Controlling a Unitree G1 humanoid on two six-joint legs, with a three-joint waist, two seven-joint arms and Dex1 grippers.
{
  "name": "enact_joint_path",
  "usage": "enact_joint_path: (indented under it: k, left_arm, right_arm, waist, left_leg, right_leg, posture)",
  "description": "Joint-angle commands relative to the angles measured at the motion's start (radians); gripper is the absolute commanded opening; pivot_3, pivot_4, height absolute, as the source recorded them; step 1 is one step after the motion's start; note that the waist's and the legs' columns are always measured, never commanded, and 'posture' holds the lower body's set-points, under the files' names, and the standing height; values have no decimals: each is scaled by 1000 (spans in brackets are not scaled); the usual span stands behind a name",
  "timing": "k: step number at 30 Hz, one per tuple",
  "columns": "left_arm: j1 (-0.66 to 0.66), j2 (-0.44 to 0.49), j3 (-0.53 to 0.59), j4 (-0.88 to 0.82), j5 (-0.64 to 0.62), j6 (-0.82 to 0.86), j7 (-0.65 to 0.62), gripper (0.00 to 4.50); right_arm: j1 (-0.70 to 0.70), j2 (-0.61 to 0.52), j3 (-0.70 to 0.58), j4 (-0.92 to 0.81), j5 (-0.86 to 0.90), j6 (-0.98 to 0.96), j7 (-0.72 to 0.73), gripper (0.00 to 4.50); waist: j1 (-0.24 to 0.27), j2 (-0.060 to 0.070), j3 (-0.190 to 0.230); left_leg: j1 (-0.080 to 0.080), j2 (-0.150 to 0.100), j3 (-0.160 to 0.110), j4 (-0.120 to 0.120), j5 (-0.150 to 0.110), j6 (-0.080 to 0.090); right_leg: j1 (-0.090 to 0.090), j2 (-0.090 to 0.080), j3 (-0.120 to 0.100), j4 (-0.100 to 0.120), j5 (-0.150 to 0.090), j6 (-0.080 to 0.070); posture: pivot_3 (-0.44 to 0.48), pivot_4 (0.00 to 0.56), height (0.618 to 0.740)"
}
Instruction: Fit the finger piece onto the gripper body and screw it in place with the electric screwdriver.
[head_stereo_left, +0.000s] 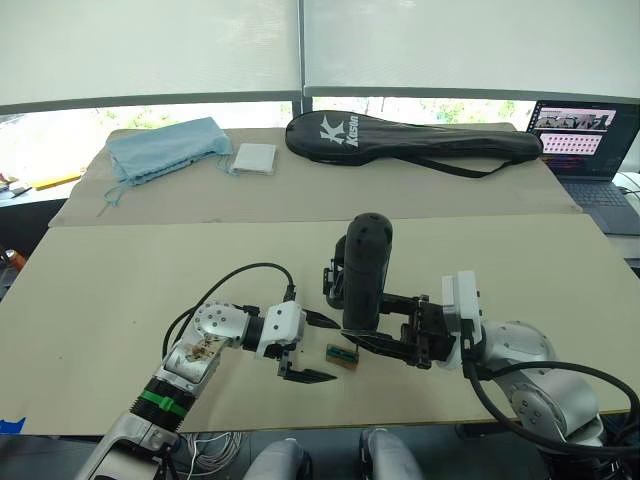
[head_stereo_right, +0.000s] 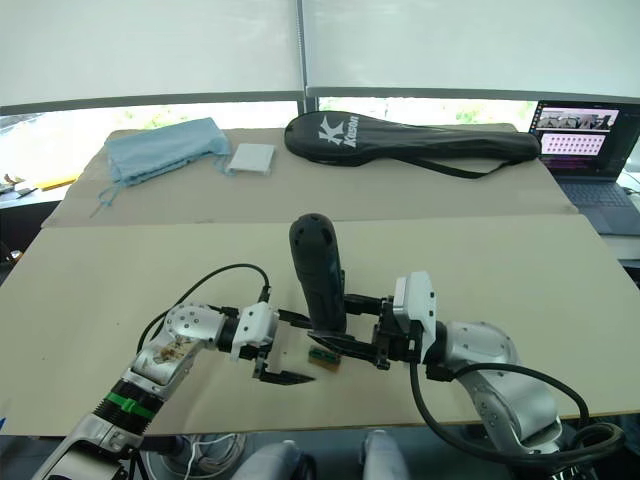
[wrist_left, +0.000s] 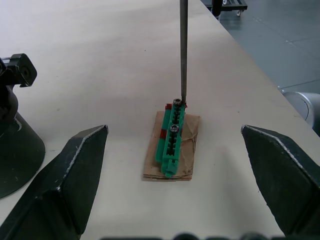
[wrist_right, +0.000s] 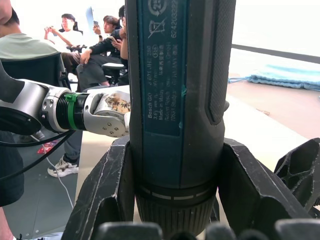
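My right gripper (head_stereo_left: 372, 330) is shut on the electric screwdriver (head_stereo_left: 362, 268), a thick black tool held upright over the table's front middle. Its thin metal bit (wrist_left: 183, 50) comes down onto the end screw of a small green-topped block (wrist_left: 171, 136) lying on a brown scrap. My left gripper (head_stereo_left: 334, 350) stands open with that block between its fingers (wrist_left: 65, 175), not touching it. A small black blocky thing (head_stereo_left: 328, 284), probably the gripper body, peeks out behind the screwdriver and also sits to one side in the left wrist view (wrist_left: 15, 95). The finger piece is hidden.
At the table's back lie a long black racket bag (head_stereo_left: 415, 140), a blue cloth (head_stereo_left: 165, 148) and a white pad (head_stereo_left: 255, 158). A laptop (head_stereo_left: 585, 140) stands at the far right. Several seated people (wrist_right: 80, 45) show in the right wrist view.
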Motion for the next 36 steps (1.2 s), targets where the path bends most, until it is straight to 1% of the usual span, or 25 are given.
enact_joint_path:
  k: [1,16,36]
  left_arm:
    - [-12,-2,18,-15,-15,-11,3,4500]
    - [-9,-6,17,-11,-14,-19,6,4500]
    - [-7,-15,13,7,-9,-43,5,4500]
  right_arm:
    - [-10,-3,-19,-53,39,-2,2,1901]
    - [-9,-17,-30,-70,65,13,0,1901]
    - [12,-34,-19,-56,47,6,14,1901]
  waist:
    - [0,0,0]
    - [0,0,0]
    - [0,0,0]
  left_leg:
    - [0,0,0,0,0,0]
    - [0,0,0,0,0,0]
    - [0,0,0,0,0,0]
  right_leg:
    - [0,0,0,0,0,0]
    - [0,-1,0,0,0,0]
    - [0,-1,0,0,0,0]
  posture:
    - [0,150,736]
    - [0,150,736]
    - [0,150,736]
